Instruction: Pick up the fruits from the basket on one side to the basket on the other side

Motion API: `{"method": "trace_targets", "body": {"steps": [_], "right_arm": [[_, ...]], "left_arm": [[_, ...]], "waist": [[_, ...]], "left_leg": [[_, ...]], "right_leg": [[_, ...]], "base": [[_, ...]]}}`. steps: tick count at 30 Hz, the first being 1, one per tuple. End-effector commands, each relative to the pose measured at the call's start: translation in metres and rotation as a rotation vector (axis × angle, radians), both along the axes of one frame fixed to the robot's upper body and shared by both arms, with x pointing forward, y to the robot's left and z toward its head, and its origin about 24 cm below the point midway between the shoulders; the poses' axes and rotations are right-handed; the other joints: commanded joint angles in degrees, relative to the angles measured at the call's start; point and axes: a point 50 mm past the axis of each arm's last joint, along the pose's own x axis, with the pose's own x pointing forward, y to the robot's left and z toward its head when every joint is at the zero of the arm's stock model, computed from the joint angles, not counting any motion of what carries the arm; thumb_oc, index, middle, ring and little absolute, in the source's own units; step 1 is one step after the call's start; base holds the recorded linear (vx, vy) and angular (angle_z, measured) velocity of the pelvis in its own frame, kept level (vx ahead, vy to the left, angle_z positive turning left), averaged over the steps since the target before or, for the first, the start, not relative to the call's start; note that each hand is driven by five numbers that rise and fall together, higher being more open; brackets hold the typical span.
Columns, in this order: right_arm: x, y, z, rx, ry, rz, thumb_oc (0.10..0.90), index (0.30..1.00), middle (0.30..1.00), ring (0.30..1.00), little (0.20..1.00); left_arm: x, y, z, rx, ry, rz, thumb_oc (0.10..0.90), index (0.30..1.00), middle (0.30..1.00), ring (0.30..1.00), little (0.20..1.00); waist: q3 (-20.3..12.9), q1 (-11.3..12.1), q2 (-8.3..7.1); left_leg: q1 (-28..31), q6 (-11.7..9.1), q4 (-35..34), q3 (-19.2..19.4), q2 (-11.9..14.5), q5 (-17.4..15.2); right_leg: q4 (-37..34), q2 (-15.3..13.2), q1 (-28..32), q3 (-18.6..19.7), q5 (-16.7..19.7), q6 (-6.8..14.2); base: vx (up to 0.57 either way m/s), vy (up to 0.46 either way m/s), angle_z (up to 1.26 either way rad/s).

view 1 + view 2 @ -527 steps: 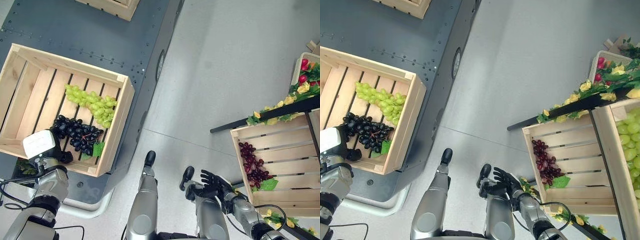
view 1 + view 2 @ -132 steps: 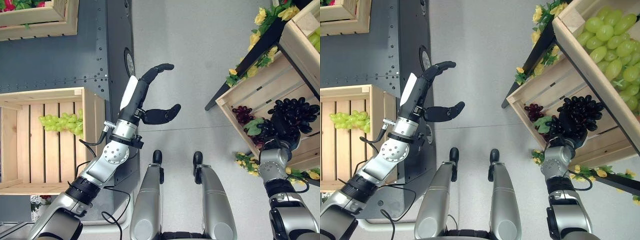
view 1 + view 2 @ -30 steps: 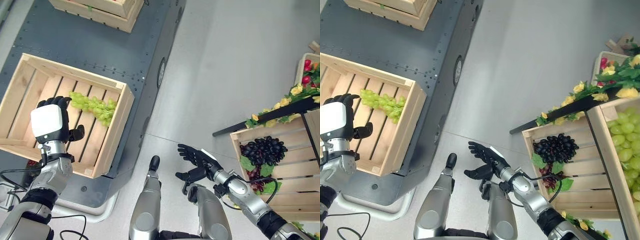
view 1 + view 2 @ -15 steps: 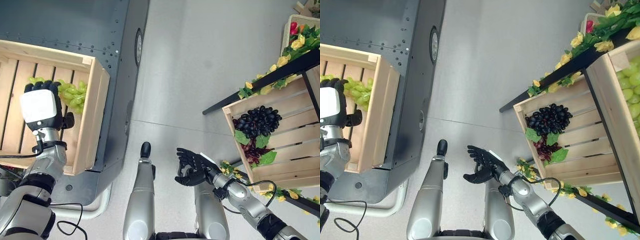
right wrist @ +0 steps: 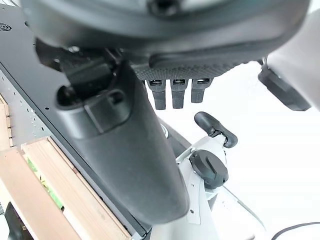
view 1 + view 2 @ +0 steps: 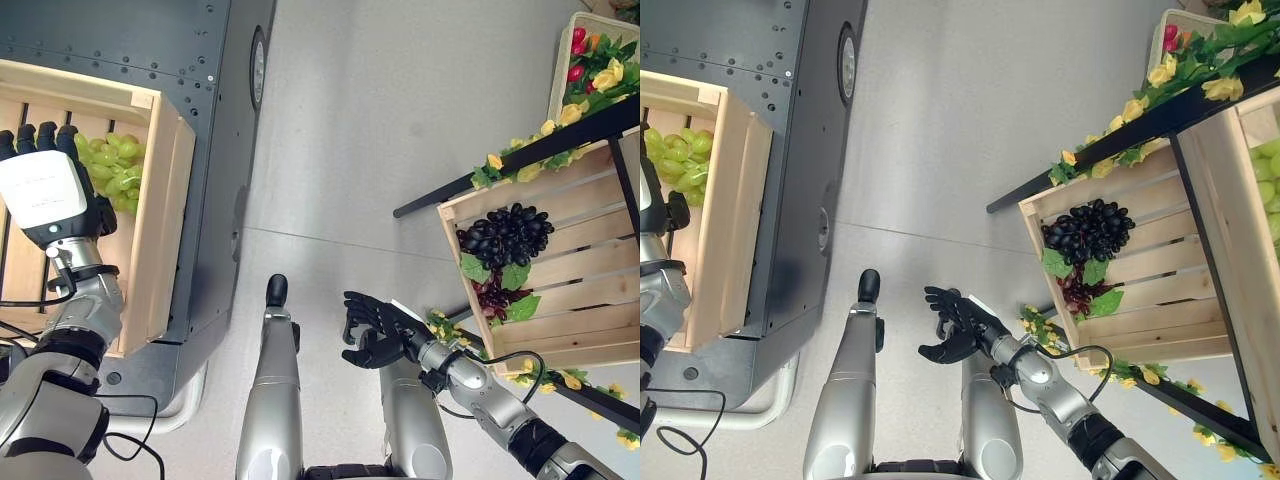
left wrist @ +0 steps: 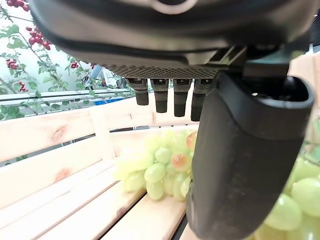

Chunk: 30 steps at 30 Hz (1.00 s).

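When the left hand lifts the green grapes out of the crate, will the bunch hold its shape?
Probably not: the green grapes lie sprawled as a loose cluster, so the ends may droop. The round, smooth berries could slip from the left hand's open fingers.

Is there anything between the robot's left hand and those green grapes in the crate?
Nothing visible. The left hand hangs open just over the green grapes inside the wooden crate. In the left wrist view, the fingertips sit above the bunch with only open air between.
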Motion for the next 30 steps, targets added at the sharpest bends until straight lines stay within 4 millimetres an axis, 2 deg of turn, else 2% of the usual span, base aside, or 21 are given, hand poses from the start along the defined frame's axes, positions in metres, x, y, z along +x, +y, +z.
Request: {"method": "trace_targets", "body": {"steps": [1, 4, 12, 22, 27, 28, 29, 30], "right_arm": [[-0.011, 0.018, 0.013, 0.129, -0.056, 0.045, 0.8, 0.9, 0.9, 0.9, 0.9], [-0.008, 0.017, 0.016, 0.13, -0.061, 0.032, 0.8, 0.9, 0.9, 0.9, 0.9], [-0.007, 0.014, 0.018, 0.123, -0.074, 0.017, 0.8, 0.9, 0.9, 0.9, 0.9], [-0.007, 0.014, 0.017, 0.117, -0.085, 0.014, 0.8, 0.9, 0.9, 0.9, 0.9], [-0.004, 0.012, 0.018, 0.115, -0.093, -0.012, 0.8, 0.9, 0.9, 0.9, 0.9], [-0.003, 0.01, 0.018, 0.104, -0.098, -0.017, 0.8, 0.9, 0.9, 0.9, 0.9], [-0.003, 0.008, 0.019, 0.098, -0.102, -0.019, 0.8, 0.9, 0.9, 0.9, 0.9], [-0.002, 0.007, 0.019, 0.097, -0.103, -0.024, 0.8, 0.9, 0.9, 0.9, 0.9]], "left_arm": [[-0.01, 0.028, 0.042, -0.028, -0.076, 0.142, 0.8, 0.9, 0.9, 0.9, 0.9], [-0.009, 0.03, 0.035, -0.079, -0.01, 0.163, 0.8, 0.9, 0.9, 0.9, 0.9], [-0.001, 0.029, 0.05, -0.091, 0.049, 0.145, 0.8, 0.9, 0.9, 0.9, 0.9], [0.009, 0.021, 0.068, -0.021, 0.053, 0.095, 0.8, 0.9, 0.9, 0.9, 0.9], [0.016, 0.013, 0.068, -0.004, 0.095, 0.021, 0.8, 0.9, 0.9, 0.9, 0.9], [0.019, 0.008, 0.063, -0.006, 0.124, -0.016, 0.759, 0.839, 0.839, 0.839, 0.839], [0.019, 0.006, 0.061, -0.004, 0.125, -0.032, 0.574, 0.561, 0.561, 0.561, 0.561], [0.02, 0.005, 0.06, -0.002, 0.121, -0.044, 0.427, 0.34, 0.34, 0.34, 0.34]], "waist": [[-0.6, 0.5, 0.79], [-0.6, 0.4, 0.76], [-0.6, -0.3, 0.62], [-0.6, -1.1, 0.82], [-0.6, -1.2, 1.22], [-0.6, -1.2, 1.63], [-0.6, -1.3, 1.85], [-0.6, -1.4, 1.99]], "left_leg": [[0.0, 5.7, -0.6, 7.0, -4.1, -0.8], [0.1, 5.9, -1.0, 7.0, -4.3, -0.9], [0.7, 6.3, -2.2, 7.6, -4.5, -0.7], [2.6, 6.3, -4.9, 8.1, -4.7, 0.2], [2.7, 6.3, -4.9, 8.1, -4.8, 0.2], [2.7, 6.2, -5.0, 8.1, -4.9, 0.2], [2.7, 6.2, -5.1, 8.1, -4.8, 0.4], [2.7, 6.2, -5.1, 8.2, -4.9, 0.4]], "right_leg": [[-5.4, 4.0, 6.4, -2.5, 3.3, -2.5], [-6.4, 3.9, 6.6, -2.3, 3.7, -2.4], [-7.6, 3.6, 6.4, -2.3, 4.4, -2.1], [-9.9, 3.3, 7.0, -2.1, 5.9, -1.6], [-9.7, 3.3, 6.8, -2.0, 5.8, -1.7], [-9.7, 3.3, 6.7, -2.0, 5.7, -1.8], [-9.6, 3.2, 6.5, -2.0, 5.7, -1.8], [-9.5, 3.1, 6.5, -1.9, 5.7, -1.9]], "base": [[0.0, 0.0, 0.0], [0.0, 0.022, -0.01], [-0.01, 0.027, 0.01], [0.0, 0.0, 0.0], [0.0, 0.0, 0.0], [0.0, 0.0, 0.0], [-0.03, 0.032, 0.0], [0.0, 0.0, 0.0]]}}
